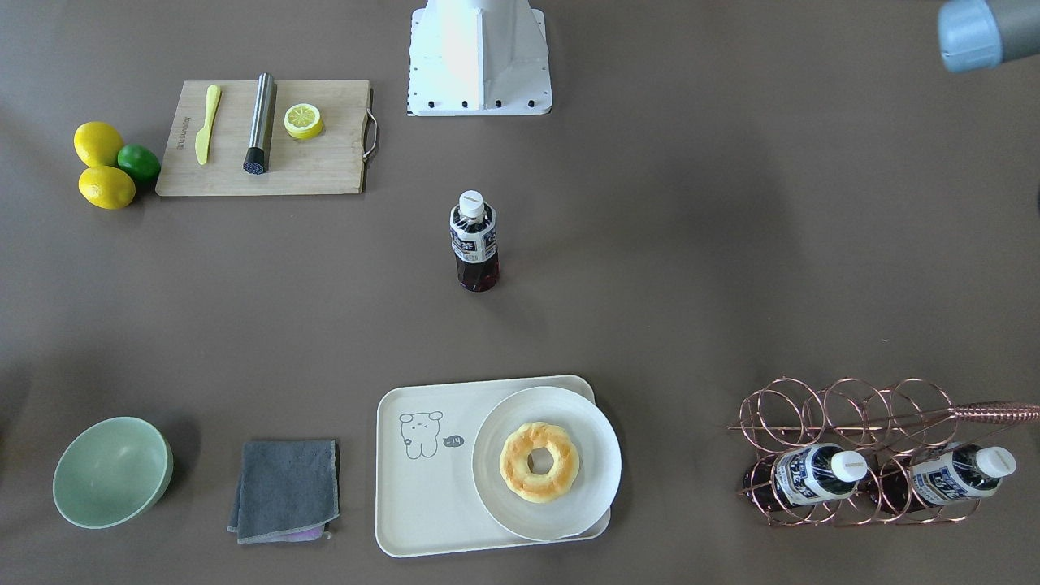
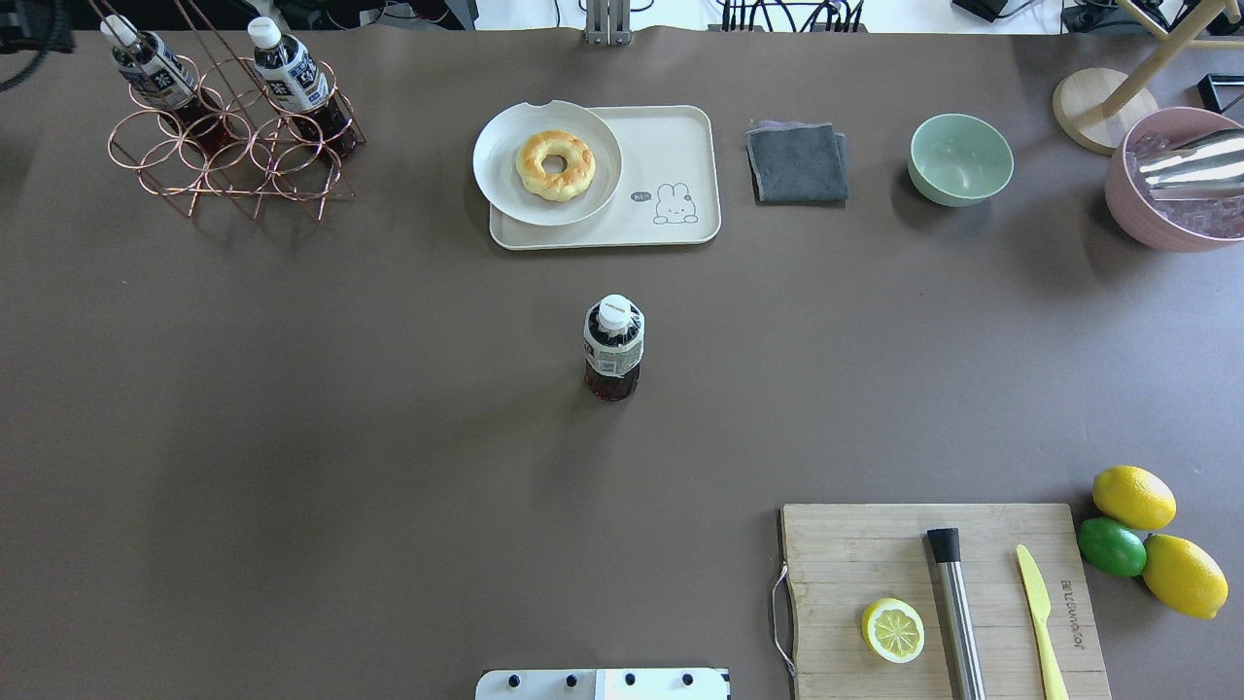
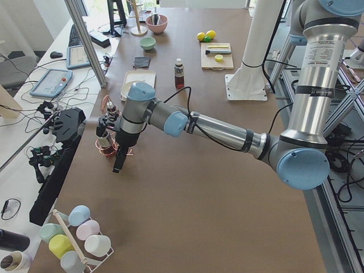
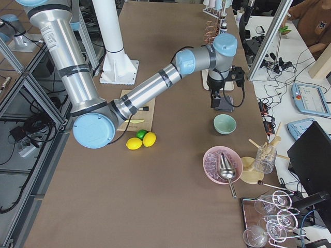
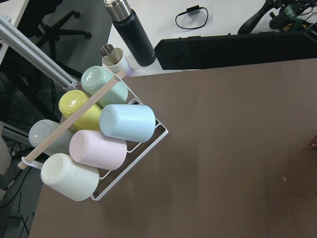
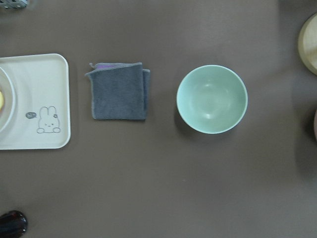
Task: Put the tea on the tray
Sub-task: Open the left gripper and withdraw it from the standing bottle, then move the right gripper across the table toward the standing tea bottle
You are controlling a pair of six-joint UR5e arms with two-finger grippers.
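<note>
**Tea bottle sitting mid-table, both arms only really visible from the sides**

The two top-down cameras barely show the robot. In the overhead view the tea (image 2: 612,348) stands upright by itself in the middle of the table (image 2: 292,437). It's well apart from the tray (image 2: 680,136), which sits toward the far edge. A round plate (image 2: 501,190) with a donut (image 2: 554,165) covers the tray's left half there and hangs over the rim, while the half with the little drawing is bare. The front-facing view adds just one grey-and-blue joint of the left arm (image 1: 979,32), poking in at the top right corner.

You need the side views for the arms. From the left end, the left arm stretches low and long across the table with its wrist bent down. The left tool (image 3: 119,164) hangs pointing at the table just beside the copper wire rack (image 3: 107,142). From the right end, the right arm reaches out much the same way. The right tool (image 4: 215,101) points down over the grey cloth (image 4: 224,105), near the green bowl (image 4: 225,124).

The wrist cams fill in what's under each one. The left one looks at a rack of pastel cups (image 5: 99,144) at the table's end. The right one shows the cloth, the bowl, the tray's corner and just the tea's dark base.

Can't tell how wide either tool's fingers are.
</note>
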